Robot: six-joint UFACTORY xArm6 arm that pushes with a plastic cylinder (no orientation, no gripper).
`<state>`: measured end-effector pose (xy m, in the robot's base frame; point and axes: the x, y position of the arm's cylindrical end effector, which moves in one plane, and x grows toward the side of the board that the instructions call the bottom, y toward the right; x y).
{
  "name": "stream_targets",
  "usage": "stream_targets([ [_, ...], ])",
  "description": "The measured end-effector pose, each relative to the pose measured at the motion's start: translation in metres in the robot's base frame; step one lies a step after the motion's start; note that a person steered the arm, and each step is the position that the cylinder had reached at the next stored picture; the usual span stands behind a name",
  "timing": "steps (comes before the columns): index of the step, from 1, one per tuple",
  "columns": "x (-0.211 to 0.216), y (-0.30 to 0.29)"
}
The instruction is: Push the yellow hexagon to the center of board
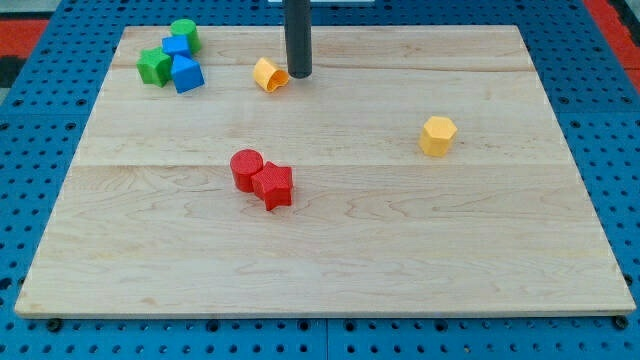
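Yellow hexagon (438,135) well apart from my tip (299,75).

Pale wooden board (330,260) on blue pegboard. My tip (299,75) stands near the view's top, just right of a yellow ring-shaped block (268,74). The yellow hexagon block (438,135) lies well apart, right of centre. Red cylinder (246,169) touches red star-shaped block (273,186).
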<state>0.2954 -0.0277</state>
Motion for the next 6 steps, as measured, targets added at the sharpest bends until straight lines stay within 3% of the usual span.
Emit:
stream_targets([
  [1,0.014,-0.007],
  [2,-0.022,-0.035],
  [3,-0.029,-0.061],
  [4,-0.03,-0.019],
  [5,-0.015,0.078],
  [6,0.034,0.167],
])
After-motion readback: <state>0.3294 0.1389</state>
